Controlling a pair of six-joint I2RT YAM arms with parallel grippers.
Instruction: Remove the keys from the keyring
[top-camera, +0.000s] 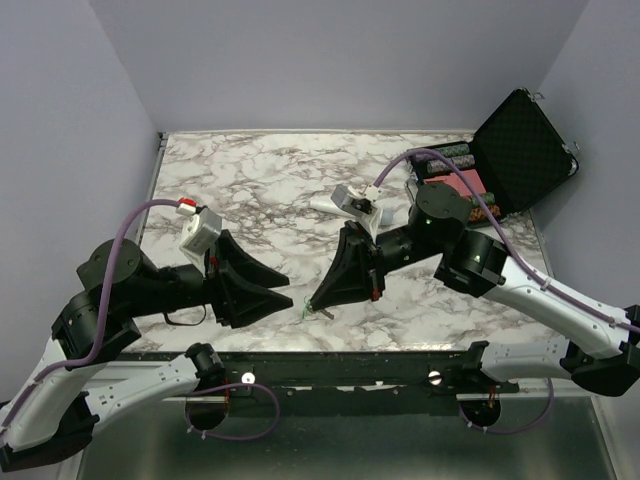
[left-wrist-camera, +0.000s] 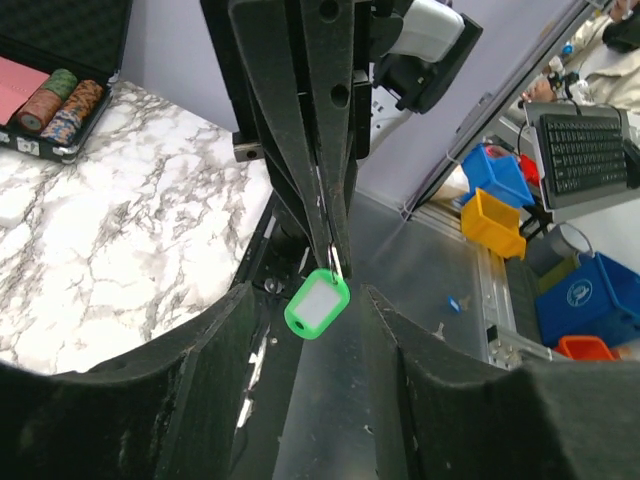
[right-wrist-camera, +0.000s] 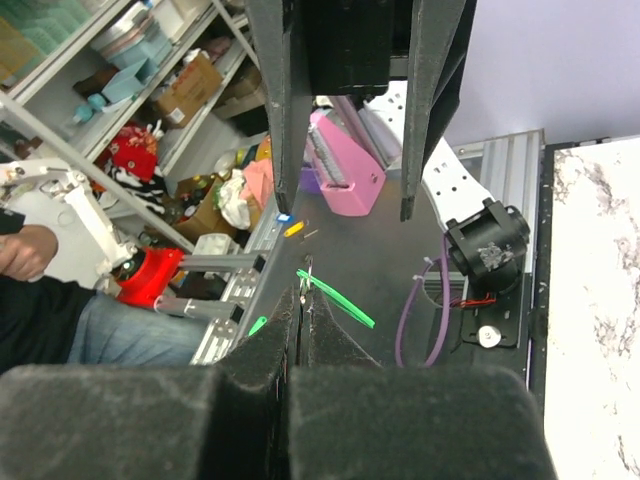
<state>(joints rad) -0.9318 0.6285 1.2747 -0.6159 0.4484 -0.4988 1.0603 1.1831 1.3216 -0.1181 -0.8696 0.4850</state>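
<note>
— Nearest item?
— Left gripper (top-camera: 288, 292): jaws half open and holding nothing. The tips stop just short of the keyring (left-wrist-camera: 318, 304), which shows between my two fingers in the wrist view.
— Next item?
— The keyring: a green fob with a white label, hanging free from a thin metal ring. It is off the surface, over the near part of the table (top-camera: 260, 170).
— What holds it?
— Right gripper (left-wrist-camera: 330, 250): jaws pressed together on the metal ring. The gripper slants down toward the left one, and the fob dangles under its tips.
— Keys?
— Too small to tell apart from the ring.
— Farther off?
— The marbled table top. At its far right corner stands a black case (top-camera: 525, 150), lid up, with stacked chips (top-camera: 450, 160) inside.
</note>
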